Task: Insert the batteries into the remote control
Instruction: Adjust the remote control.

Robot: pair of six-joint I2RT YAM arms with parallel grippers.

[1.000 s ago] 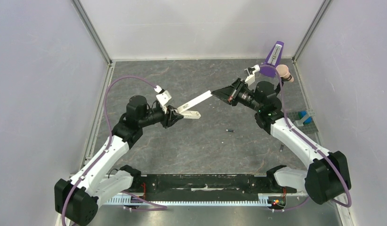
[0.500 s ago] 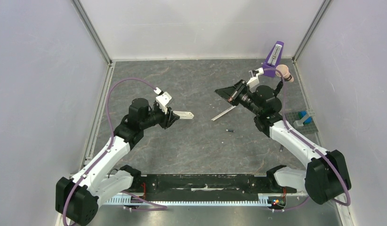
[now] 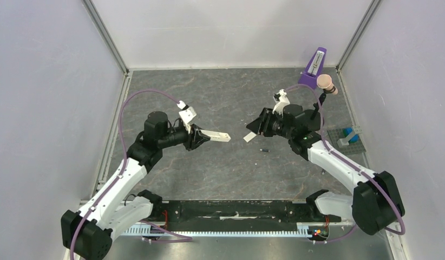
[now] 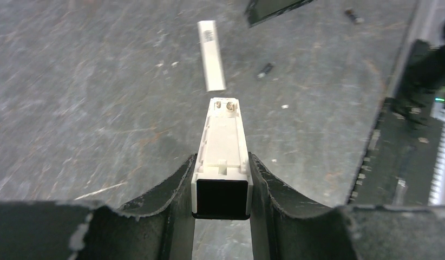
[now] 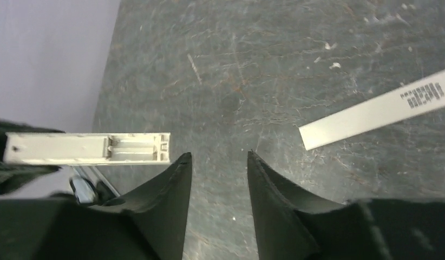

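My left gripper (image 3: 201, 135) is shut on the white remote control (image 3: 216, 135), held level above the table with its open battery recess (image 4: 224, 108) at the far end. In the left wrist view the remote (image 4: 223, 146) sits squeezed between both fingers. The thin white cover strip (image 3: 248, 137) lies flat on the table beyond it. One small dark battery (image 3: 264, 149) lies just right of the strip; a second small dark piece (image 3: 323, 171), possibly the other battery, lies by the right arm. My right gripper (image 3: 254, 128) hangs open over the strip's far end, empty, with the remote (image 5: 87, 148) to its left.
A purple metronome-shaped object (image 3: 313, 67) and a tan knob (image 3: 327, 82) stand at the back right corner. A blue piece on a grey plate (image 3: 347, 135) lies at the right wall. Walls enclose the table on three sides.
The cover strip has come off the remote and dropped to the table. My right gripper has opened, let it go, and moved down. The left gripper still holds the remote.
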